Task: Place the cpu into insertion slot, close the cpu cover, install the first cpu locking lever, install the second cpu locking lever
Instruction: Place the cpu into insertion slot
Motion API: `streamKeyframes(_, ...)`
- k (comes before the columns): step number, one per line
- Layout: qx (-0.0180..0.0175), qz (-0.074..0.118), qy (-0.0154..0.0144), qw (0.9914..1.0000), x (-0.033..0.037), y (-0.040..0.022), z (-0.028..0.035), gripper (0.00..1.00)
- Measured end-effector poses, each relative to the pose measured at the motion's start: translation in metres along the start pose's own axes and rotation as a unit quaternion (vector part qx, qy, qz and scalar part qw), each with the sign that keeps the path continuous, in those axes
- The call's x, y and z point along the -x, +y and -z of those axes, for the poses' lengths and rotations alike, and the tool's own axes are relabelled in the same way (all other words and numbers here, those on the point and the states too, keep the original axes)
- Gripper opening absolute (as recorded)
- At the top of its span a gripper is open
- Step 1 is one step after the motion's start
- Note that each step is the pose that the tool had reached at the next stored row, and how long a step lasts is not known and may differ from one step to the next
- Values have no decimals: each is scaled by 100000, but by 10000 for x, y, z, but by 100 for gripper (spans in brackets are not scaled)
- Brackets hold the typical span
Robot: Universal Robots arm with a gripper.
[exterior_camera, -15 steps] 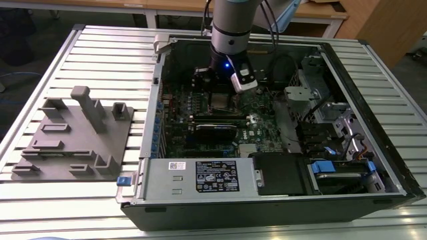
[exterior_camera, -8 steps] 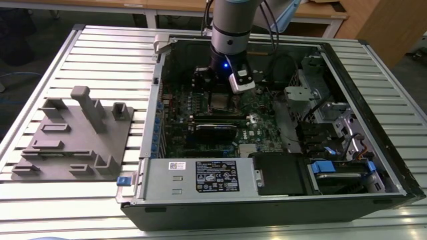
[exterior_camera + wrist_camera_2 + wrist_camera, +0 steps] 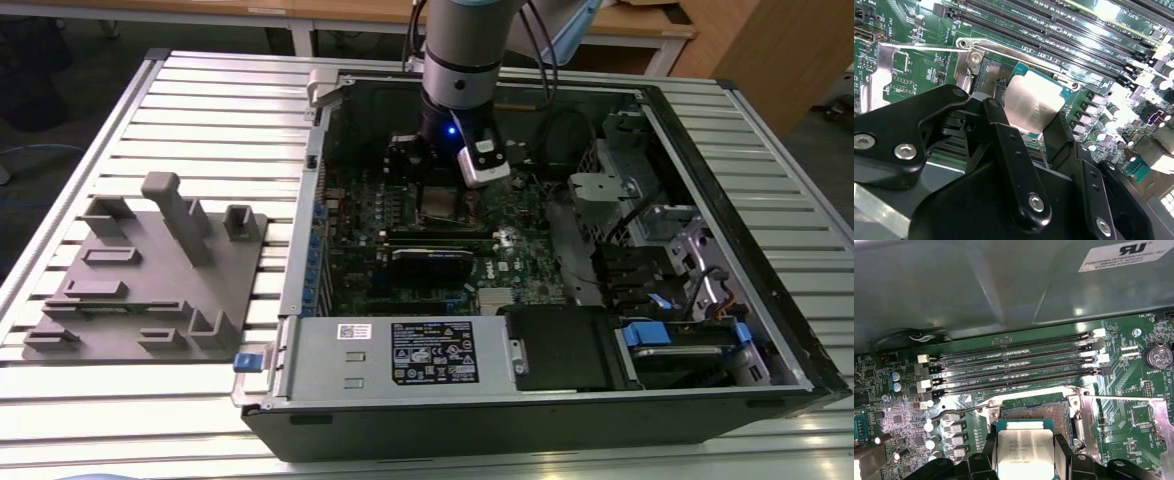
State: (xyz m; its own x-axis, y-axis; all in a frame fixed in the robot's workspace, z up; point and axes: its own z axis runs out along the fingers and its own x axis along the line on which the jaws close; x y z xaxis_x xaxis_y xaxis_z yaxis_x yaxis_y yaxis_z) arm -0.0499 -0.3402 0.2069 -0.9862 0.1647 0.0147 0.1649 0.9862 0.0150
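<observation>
End effector [image 3: 1026, 449] tight around the cpu [image 3: 1025, 456], both partly over the insertion slot [image 3: 1036, 412].

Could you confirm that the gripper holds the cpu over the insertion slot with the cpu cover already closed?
Not quite: the cpu cover stands swung open beside the insertion slot, as the second wrist view shows. The gripper does hold the cpu over it.

Unobstructed insertion slot [image 3: 1040, 411], cpu cover [image 3: 1163, 437] aside
</observation>
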Motion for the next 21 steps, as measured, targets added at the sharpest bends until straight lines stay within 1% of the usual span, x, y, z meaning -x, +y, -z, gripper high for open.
streamKeyframes(2,2,-58,0,100000,0,0,0,54)
streamKeyframes(3,7,-405,-3,99999,0,0,0,54)
streamKeyframes(5,31,-1912,-29,99982,0,0,-1,54)
streamKeyframes(7,52,-3577,-53,99936,0,0,-1,54)
streamKeyframes(10,88,-5718,-86,99836,0,0,-1,54)
streamKeyframes(11,93,-5954,-92,99823,0,0,-1,54)
streamKeyframes(17,87,-6097,-91,99814,0,0,-1,54)
streamKeyframes(18,93,-6398,-96,99795,0,0,-1,54)
streamKeyframes(21,122,-8218,-124,99662,0,0,-1,54)
